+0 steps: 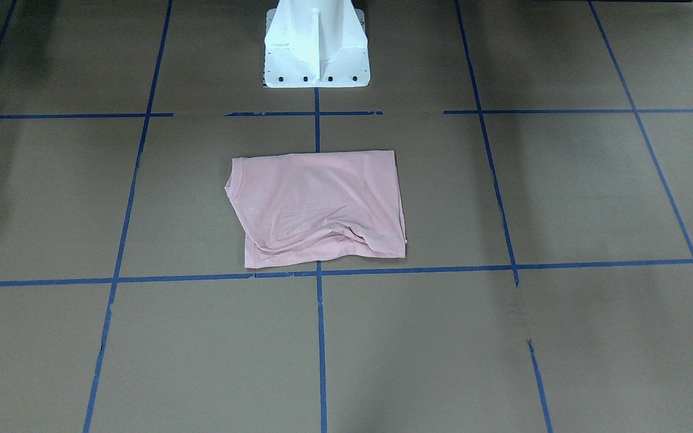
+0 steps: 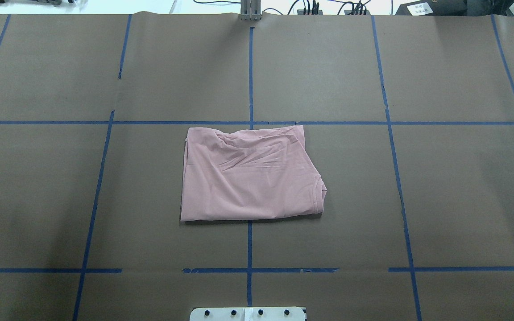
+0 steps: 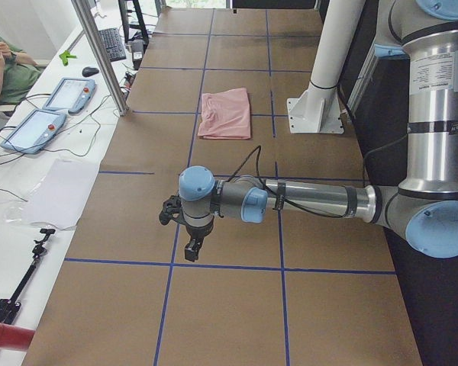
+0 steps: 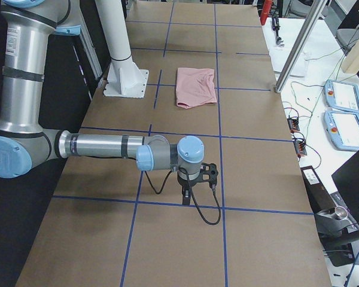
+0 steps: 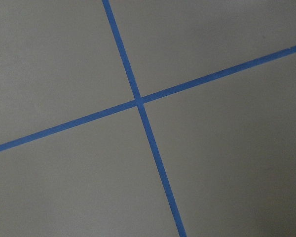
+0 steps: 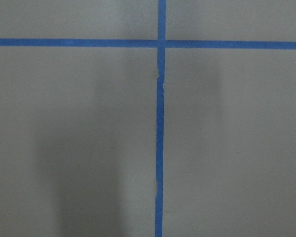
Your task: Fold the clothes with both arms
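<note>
T-shirt (image 2: pixel 250 178): folded to rough rectangle, flat at counter (image 2: pixel 462 200) centre; neckline toward 3 o'clock in overhead view, white pedestal base (image 2: pixel 248 314) at 6 o'clock. Left arm (image 3: pixel 313 200), right arm (image 4: pixel 102 145): stretched low over counter, well apart from T-shirt. Left jaws, right jaws: opening cannot be told; holding nothing.

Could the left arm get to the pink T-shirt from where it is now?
Probably yes: the left arm hovers out over the table, apart from the folded T-shirt, with only bare tabletop and blue tape lines between them.
</note>
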Tool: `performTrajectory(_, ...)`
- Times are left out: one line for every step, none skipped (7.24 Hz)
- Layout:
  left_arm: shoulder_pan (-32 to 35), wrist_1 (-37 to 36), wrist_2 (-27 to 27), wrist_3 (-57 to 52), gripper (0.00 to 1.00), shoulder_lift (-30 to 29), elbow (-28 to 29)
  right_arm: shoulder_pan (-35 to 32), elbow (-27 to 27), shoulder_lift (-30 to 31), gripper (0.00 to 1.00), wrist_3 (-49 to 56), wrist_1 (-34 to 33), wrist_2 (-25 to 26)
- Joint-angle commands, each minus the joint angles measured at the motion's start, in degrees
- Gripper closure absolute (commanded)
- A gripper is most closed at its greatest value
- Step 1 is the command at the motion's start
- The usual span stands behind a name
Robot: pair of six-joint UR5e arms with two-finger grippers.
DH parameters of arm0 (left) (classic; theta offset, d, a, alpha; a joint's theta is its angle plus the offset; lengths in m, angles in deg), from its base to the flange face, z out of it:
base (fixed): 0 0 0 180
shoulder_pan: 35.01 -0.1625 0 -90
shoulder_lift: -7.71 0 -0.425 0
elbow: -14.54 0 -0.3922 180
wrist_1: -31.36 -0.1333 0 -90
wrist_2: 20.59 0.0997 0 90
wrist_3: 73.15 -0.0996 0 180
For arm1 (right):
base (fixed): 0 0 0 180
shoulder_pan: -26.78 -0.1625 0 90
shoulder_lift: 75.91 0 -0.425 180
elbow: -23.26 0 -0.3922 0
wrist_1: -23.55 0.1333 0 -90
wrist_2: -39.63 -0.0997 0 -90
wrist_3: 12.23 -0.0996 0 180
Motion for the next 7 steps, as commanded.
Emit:
performTrajectory(4.0, -4.8, -0.4, -0.2, 0.0, -0.6, -0.7, -1.3, 3.0, 0.6, 0.0, 0.5, -2.9, 1.9)
performTrajectory(4.6, -5.3, -0.6, -0.2, 0.0, -0.1, -2.2, -2.6, 2.9, 1.2, 0.0, 1.2, -2.9, 1.8)
performTrajectory(4.6, -5.4, -0.6, -0.1, 0.0, -0.1, -2.9, -3.8, 2.9, 2.3, 0.0, 3.0, -2.6, 1.9)
performTrajectory(4.6, -5.4, -0.7, 0.4, 0.0, -0.1, -3.0, -4.1, 3.0, 2.9, 0.0, 3.1, -2.3, 1.3)
performTrajectory(4.5, -5.1, 0.0, 0.4, 0.0, -0.1, -2.3, -4.1, 2.9, 2.9, 0.0, 3.1, -2.2, 1.3)
performTrajectory(4.5, -4.9, 0.1, 0.2, 0.0, 0.4, -1.8, -4.1, 2.9, 2.9, 0.0, 3.1, -2.1, 1.3)
performTrajectory(4.4, -4.6, 0.2, 0.0, 0.0, 0.6, -1.6, -4.1, 2.9, 3.0, 0.0, 3.1, -2.1, 1.3)
